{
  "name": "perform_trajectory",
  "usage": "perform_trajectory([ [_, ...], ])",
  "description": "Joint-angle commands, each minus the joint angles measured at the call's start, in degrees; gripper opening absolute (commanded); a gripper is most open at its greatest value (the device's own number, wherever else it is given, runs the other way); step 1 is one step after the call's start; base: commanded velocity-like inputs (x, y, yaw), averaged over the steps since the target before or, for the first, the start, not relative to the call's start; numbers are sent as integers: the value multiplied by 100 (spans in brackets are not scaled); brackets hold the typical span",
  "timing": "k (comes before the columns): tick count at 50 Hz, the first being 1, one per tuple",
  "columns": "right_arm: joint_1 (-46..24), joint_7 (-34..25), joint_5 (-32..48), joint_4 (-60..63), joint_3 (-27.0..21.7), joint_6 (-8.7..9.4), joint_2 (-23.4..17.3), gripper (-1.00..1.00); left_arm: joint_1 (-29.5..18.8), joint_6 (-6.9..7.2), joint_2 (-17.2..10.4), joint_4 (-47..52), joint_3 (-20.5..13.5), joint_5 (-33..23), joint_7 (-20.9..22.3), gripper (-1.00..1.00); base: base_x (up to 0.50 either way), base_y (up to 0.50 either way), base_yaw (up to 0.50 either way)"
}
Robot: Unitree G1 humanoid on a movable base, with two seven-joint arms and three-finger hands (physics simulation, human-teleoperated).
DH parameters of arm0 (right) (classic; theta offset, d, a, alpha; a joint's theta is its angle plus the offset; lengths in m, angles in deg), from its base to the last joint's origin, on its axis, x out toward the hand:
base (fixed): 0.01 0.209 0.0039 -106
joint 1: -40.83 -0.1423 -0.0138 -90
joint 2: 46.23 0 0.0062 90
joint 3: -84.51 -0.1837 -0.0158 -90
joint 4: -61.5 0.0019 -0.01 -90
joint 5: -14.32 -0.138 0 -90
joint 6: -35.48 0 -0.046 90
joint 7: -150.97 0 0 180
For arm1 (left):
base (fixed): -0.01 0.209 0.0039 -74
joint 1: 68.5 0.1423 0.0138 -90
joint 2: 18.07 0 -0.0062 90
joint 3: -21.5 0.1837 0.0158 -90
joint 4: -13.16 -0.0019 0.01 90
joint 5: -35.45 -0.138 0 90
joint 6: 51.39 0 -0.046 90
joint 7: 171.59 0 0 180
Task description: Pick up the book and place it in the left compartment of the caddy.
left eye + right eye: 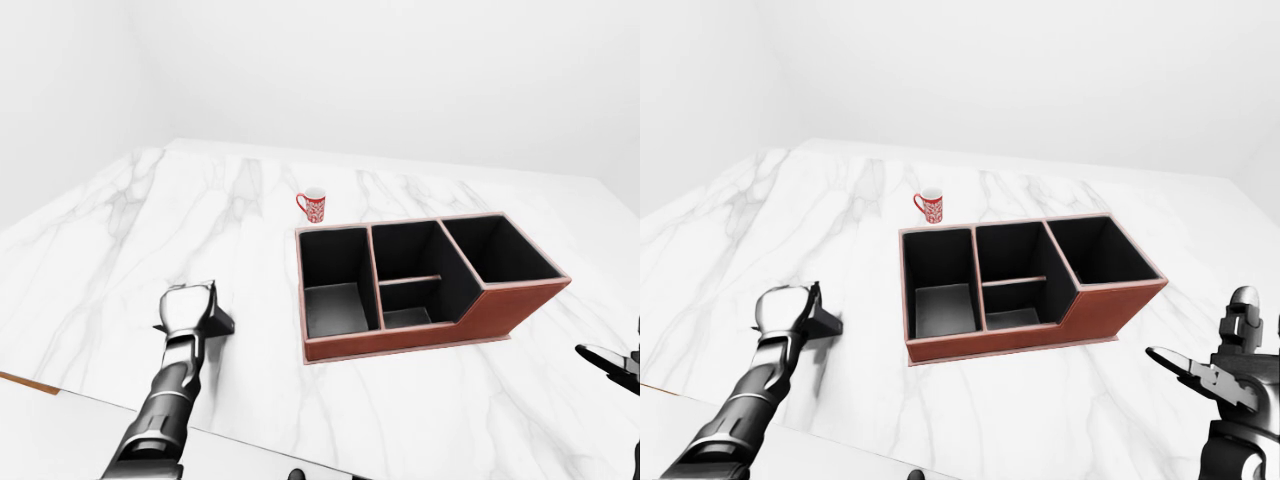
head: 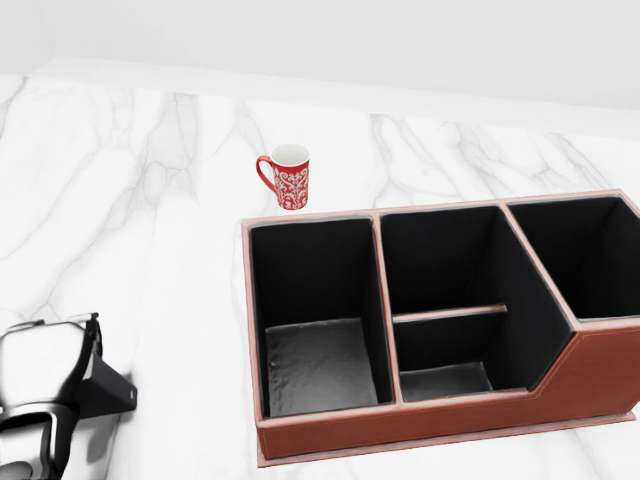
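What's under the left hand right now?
A dark flat object, probably the book, pokes out from under the left hand on the marble table. The hand covers most of it.

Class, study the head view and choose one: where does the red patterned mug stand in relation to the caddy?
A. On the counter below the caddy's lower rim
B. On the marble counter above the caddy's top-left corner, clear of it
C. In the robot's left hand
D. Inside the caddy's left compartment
B: the red mug stands upright on the marble counter just above the top-left corner of the caddy, with a strip of bare counter between them.
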Motion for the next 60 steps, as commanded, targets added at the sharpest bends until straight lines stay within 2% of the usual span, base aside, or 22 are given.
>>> perform_trajectory([
  [1, 21, -1, 0, 44, 9, 21, 8, 100, 1467, 0, 284, 2733, -372, -259, -1, -100, 0, 0, 0],
  [5, 10, -11, 4, 33, 5, 28, 10, 100, 1990, 0, 432, 3912, -594, -583, -1, -100, 0, 0, 0],
  [8, 10, -12, 4, 35, 4, 30, 10, 100, 2004, 0, 473, 3950, -650, -640, -1, -100, 0, 0, 0],
  [9, 6, -16, 19, 31, 16, 23, 16, 100, 2153, 0, 488, 4418, -768, -692, -1, -100, 0, 0, 0],
  [13, -4, -25, 28, -7, 22, 3, 11, 100, 2301, 0, 608, 4768, -934, -895, -1, -100, 0, 0, 0],
  [23, -1, -29, 21, -28, 22, -8, 13, 100, 2629, 0, 828, 5579, -1114, -1223, 54, -100, 0, 0, 0],
  [40, 15, -39, 7, -20, 8, 11, 18, 100, 3211, 0, 1421, 7134, -744, -1906, 96, -100, 0, 0, 0],
  [44, 16, -30, 4, -13, 7, 19, 17, 100, 3266, 0, 1488, 7400, -712, -1993, 216, -100, 0, 0, 0],
  [46, -11, -44, 23, -94, 23, -32, 7, 100, 3305, 0, 1523, 7534, -687, -2051, 282, -100, 0, 0, 0],
  [51, 27, -29, 0, -1, 4, 22, 20, 100, 3382, 0, 1593, 7762, -628, -2154, 381, -100, 0, 0, 0],
  [60, 15, -52, 16, -32, 7, 0, 21, 100, 3507, 0, 1717, 8022, -455, -2355, 406, -100, 0, 0, 0],
])
